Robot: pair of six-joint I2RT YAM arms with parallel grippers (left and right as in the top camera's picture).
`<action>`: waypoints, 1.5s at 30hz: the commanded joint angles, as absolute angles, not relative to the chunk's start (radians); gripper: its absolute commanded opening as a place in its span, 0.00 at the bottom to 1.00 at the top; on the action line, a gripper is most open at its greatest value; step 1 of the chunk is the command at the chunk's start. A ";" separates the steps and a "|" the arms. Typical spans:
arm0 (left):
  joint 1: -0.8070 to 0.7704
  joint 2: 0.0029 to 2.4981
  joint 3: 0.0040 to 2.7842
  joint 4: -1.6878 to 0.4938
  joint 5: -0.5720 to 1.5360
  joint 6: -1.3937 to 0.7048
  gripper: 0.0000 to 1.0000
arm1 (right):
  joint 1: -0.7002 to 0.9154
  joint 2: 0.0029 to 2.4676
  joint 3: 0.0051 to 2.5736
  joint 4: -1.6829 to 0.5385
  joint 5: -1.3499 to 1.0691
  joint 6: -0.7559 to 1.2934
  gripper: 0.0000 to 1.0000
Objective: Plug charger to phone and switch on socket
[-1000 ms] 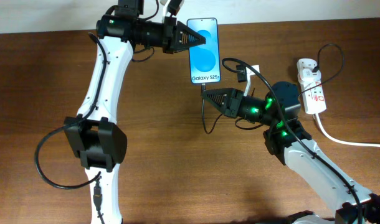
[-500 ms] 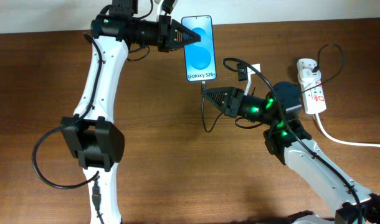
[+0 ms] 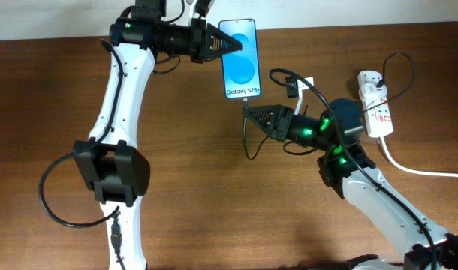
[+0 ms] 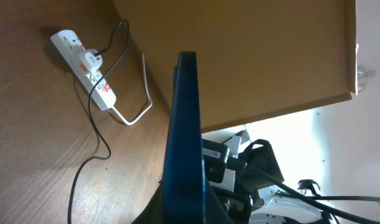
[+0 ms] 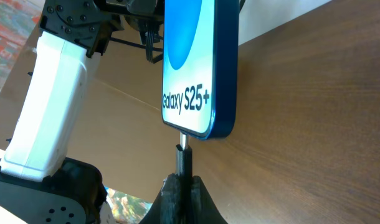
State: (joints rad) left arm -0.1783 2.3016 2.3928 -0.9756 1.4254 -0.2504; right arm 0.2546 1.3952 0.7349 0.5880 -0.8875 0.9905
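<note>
Seat the charger (image 5: 183, 157) squarely in the phone (image 3: 240, 64).
Your left gripper (image 3: 230, 46) clamps the phone above the table (image 3: 184, 172); your right gripper (image 3: 248, 112) pinches the charger, tip at the phone's bottom edge. Push straight, no tilt.

phone (image 3: 239, 58) left of socket (image 3: 376, 103), charger (image 3: 245, 136) between (touching phone)

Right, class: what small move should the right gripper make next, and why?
Probably push the right gripper straight toward the phone. The charger plug has its metal tip at the phone's bottom edge, seemingly lined up but not yet seated, and the left gripper holds the phone.
</note>
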 commanded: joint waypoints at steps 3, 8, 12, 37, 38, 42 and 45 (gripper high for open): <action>-0.197 2.291 2.404 -0.970 1.477 -0.238 0.00 | 0.247 1.398 0.754 0.591 -0.886 0.985 0.04; -0.197 2.291 2.404 -0.970 1.478 -0.238 0.00 | 0.247 1.398 0.754 0.591 -0.886 0.985 0.04; -0.213 2.291 2.404 -0.977 1.477 -0.230 0.00 | 0.244 1.398 0.754 0.593 -0.878 0.985 0.04; -0.159 2.291 2.404 -1.101 1.439 -0.117 0.00 | 0.229 1.398 0.765 0.571 -0.956 0.999 0.43; -0.153 2.291 2.404 -1.102 1.407 -0.117 0.00 | 0.229 1.398 0.765 0.552 -0.964 0.973 0.48; -0.152 2.291 2.404 -1.203 1.054 -0.062 0.00 | 0.228 1.398 0.765 0.354 -0.941 0.842 0.59; -0.166 2.293 2.361 -1.288 0.843 -0.009 0.00 | 0.229 1.398 0.764 0.200 -0.875 0.758 0.65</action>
State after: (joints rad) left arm -0.1581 2.3016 2.3928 -1.2713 1.0023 -0.0696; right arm 0.2340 1.3979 0.7589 0.2584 -0.9237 0.8551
